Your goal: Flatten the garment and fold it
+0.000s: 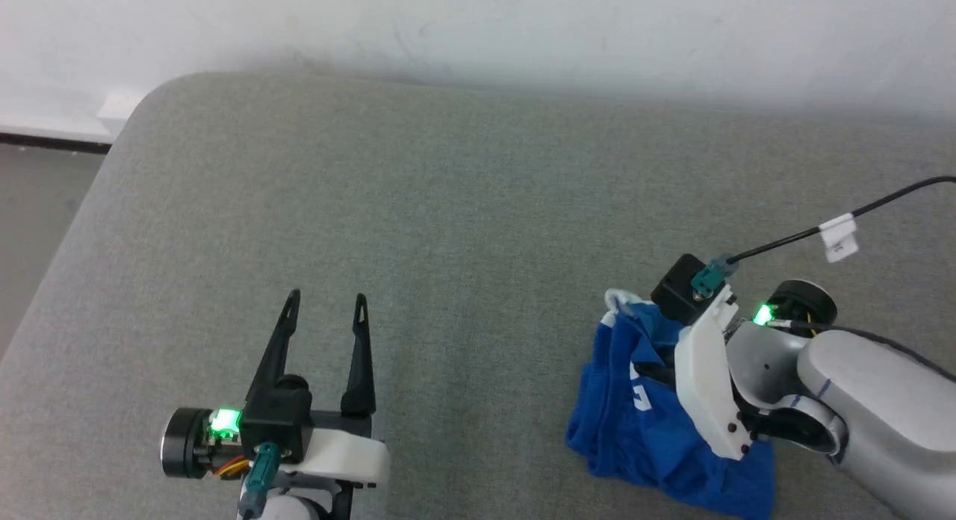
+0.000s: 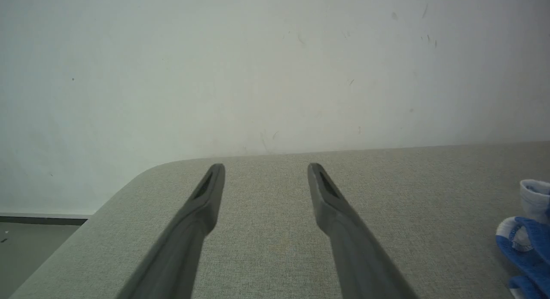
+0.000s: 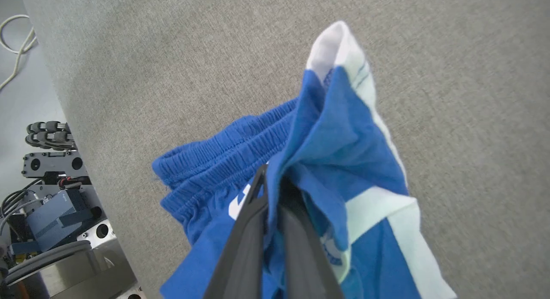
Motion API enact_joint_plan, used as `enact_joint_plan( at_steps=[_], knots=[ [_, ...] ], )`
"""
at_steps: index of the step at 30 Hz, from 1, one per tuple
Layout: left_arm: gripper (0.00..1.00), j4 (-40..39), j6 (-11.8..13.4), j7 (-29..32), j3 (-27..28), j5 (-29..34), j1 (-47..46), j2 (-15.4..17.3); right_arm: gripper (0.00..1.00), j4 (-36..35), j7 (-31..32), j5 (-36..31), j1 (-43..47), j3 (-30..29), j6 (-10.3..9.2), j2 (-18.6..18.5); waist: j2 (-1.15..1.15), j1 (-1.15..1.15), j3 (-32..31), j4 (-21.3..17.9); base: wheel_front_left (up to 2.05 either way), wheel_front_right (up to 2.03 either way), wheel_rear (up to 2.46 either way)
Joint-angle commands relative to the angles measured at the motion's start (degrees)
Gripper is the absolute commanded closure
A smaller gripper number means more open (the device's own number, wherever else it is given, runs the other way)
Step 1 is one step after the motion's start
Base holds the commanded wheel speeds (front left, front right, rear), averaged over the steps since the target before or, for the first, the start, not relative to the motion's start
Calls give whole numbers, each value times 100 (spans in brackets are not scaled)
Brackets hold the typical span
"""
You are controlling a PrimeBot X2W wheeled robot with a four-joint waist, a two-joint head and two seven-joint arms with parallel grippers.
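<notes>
Scene: a grey padded surface (image 1: 463,206) with a rounded corner, set against a white wall (image 1: 478,27); a strip of floor (image 1: 30,221) shows past its left edge.
Garment: the blue shorts (image 1: 642,430) sit bunched in a crumpled heap on the near right part of the surface, not spread flat.
Garment, close up: the right wrist view shows the gathered waistband (image 3: 223,153) to the left of the fingers, a white side stripe (image 3: 374,204) to the right and part of a white print (image 3: 238,202) beside the fingers.
Right tool: the right tool (image 3: 273,191) is pinched narrow on a fold of the shorts, blue cloth caught between its two dark fingers.
Lift: the heap still rests partly on the surface.
Left tool: the left tool (image 1: 327,297) hangs spread wide over bare grey cloth at the near left, holding nothing, well apart from the shorts.
Left wrist view: an edge of the shorts (image 2: 526,247) shows at far right.
Cable: a black cable (image 1: 784,240) with a white tag (image 1: 840,236) runs off from the right wrist.
</notes>
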Motion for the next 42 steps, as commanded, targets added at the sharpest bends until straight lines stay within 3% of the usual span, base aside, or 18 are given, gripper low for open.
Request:
enact_joint_plan(
  at_steps=[1,6,8,9,13,17,21,25,30,35,38,42],
  knots=[
    [0,12,22,-27,-2,22,-114,-28,100,180,-41,-64,-67,74,-5,78,-1,-1,159,134,0,0,0],
    [0,65,48,-27,11,-4,-171,-68,100,983,-290,-72,-88,546,-5,372,-1,-1,210,143,0,0,0],
    [0,100,54,-27,49,-18,-137,-68,60,1046,-530,-91,-133,720,-5,396,-1,-1,151,82,0,0,0],
    [0,129,43,-27,72,-36,-109,-65,2,1034,-691,-86,-170,758,-5,395,-1,-1,105,32,0,0,0],
    [0,284,-20,-27,164,-72,17,-24,0,809,-1531,-184,-335,695,-5,217,-1,-1,-151,-182,0,0,0],
    [0,301,-38,-27,316,-99,107,19,0,447,-2540,-408,-392,230,-5,-103,-1,-1,-380,-443,0,0,0],
    [0,252,-76,-27,403,-84,146,45,0,538,-3478,-892,-225,-773,-5,-304,-1,-1,-508,-678,0,0,0],
    [0,181,-121,-27,467,-92,150,42,0,790,-4261,-1391,265,-2072,-5,-103,-1,-1,-591,-851,0,0,0],
    [0,6,-158,-27,544,-99,165,26,0,647,-4630,-2462,1160,-3798,-5,505,-1,-1,-662,-1003,0,0,0],
    [0,-174,-209,-27,604,-126,213,-10,0,-497,-4663,-3541,2356,-5423,-5,1357,-1,-1,-698,-1050,0,0,0],
    [0,-277,-240,-27,645,-134,252,-32,0,-1184,-4665,-3909,3127,-6055,-5,1991,-1,-1,-694,-1050,0,0,0],
    [0,-361,-288,-27,711,-149,336,-54,0,-1627,-4665,-4223,3972,-6347,-5,2674,-1,-1,-690,-1033,0,0,0]
  ],
)
